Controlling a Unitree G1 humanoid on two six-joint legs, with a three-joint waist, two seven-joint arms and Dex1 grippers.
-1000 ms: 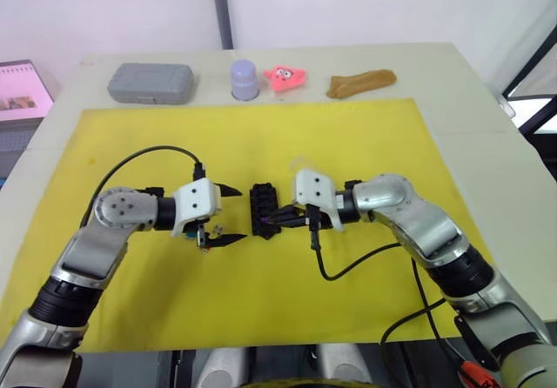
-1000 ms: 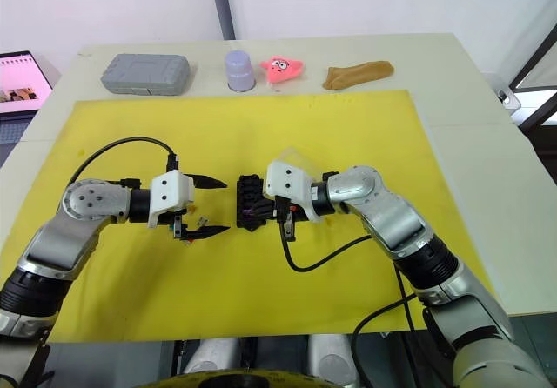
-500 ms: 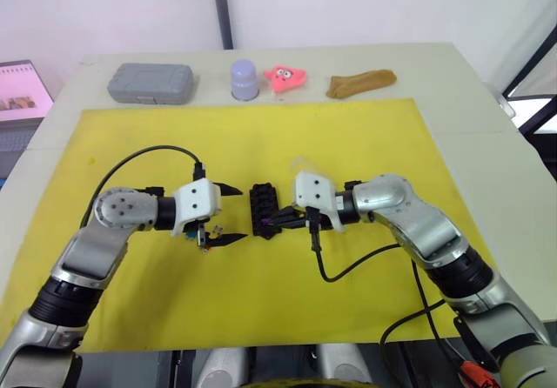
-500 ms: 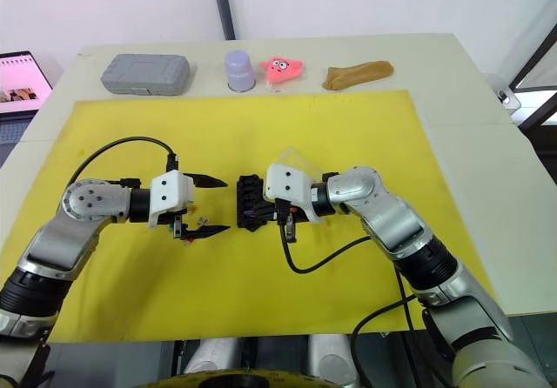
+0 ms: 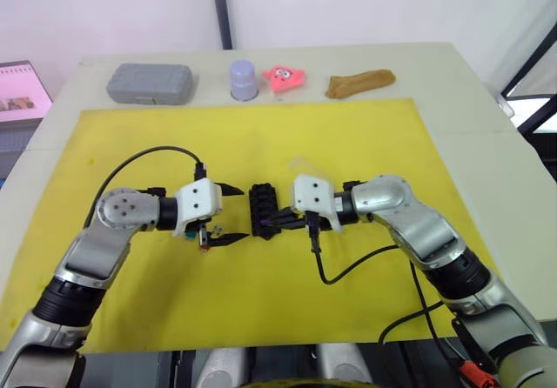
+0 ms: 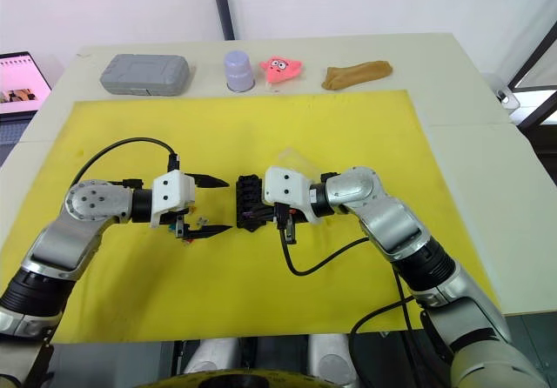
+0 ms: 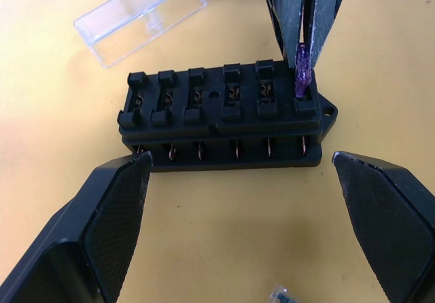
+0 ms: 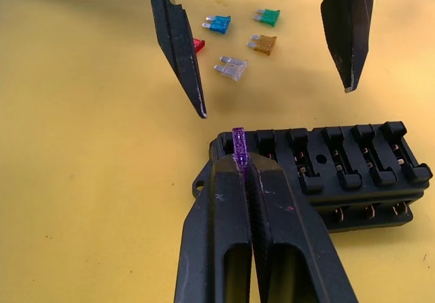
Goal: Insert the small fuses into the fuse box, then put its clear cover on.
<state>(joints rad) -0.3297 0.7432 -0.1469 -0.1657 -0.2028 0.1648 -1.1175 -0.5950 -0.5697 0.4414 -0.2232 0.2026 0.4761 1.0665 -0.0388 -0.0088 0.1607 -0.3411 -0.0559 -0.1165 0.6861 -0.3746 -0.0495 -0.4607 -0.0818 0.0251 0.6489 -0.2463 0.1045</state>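
Now right gripper pinches purple fuse upright over fuse box's end slot; blades point down. Left gripper spread, empty, beside box.

Far edge of counter, beyond yellow mat
Grey case, lavender cup, pink toy, tan cloth in a row; laptop screen at left.

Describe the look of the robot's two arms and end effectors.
Both arms are silver-grey metal with black joint bands and a round shoulder-like joint. Each carries a white boxy wrist housing, a looping black cable, and two tapered black fingers: left end effector, right end effector. Finger pads show fine mesh texture.
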